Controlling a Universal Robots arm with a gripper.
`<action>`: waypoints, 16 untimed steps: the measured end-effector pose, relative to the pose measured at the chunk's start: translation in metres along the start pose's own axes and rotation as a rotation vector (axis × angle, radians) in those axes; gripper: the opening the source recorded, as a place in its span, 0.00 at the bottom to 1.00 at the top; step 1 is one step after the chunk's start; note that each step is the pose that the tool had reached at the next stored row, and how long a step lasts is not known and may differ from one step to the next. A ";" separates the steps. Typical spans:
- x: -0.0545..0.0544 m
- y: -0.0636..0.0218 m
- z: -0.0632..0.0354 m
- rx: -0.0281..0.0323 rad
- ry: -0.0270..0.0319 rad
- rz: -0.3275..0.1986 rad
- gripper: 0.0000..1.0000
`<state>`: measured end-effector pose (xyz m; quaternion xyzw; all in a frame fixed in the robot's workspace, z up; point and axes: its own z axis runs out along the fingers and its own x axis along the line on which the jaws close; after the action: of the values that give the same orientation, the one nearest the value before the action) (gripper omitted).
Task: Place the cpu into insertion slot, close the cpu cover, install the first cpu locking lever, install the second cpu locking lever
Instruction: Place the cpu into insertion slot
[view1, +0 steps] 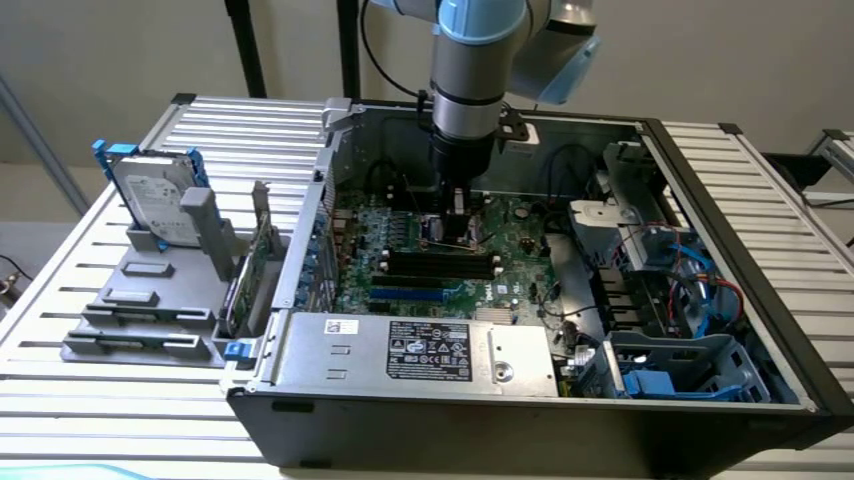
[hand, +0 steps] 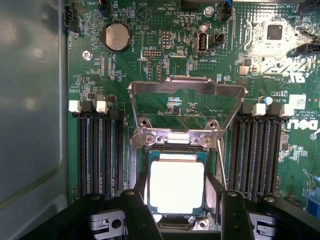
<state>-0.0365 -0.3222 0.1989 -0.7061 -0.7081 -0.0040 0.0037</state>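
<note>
The cpu (hand: 177, 186), a pale square chip, lies flat in the insertion slot (hand: 176, 151), a black socket on the green board. My gripper (hand: 177, 202) reaches straight down over it, and its dark fingers (hand: 136, 210) stand open on two opposite sides of the chip. The cpu cover (hand: 187, 86), a silvery windowed frame, stands swung up on its hinge just beyond the socket. A thin wire lever (hand: 222, 165) rises beside the socket. In the exterior view the gripper (view1: 458, 215) is low inside the open computer case, hiding the socket.
Long black memory slots (hand: 102, 155) (hand: 257, 150) flank the socket. A coin battery (hand: 115, 37) sits farther off, and the case wall (hand: 30, 100) is close by. The power supply (view1: 427, 350), blue drive cage (view1: 681, 370) and a hard drive (view1: 154, 195) on a stand surround the board.
</note>
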 end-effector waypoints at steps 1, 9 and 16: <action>0.000 0.0000 0.0001 0.0000 0.0000 0.000 0.54; 0.000 0.0000 0.0004 0.0000 -0.0006 0.000 0.62; 0.000 -0.0005 -0.0196 0.0001 -0.0007 0.000 0.62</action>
<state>-0.0370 -0.3222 0.2185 -0.7061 -0.7081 -0.0037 0.0035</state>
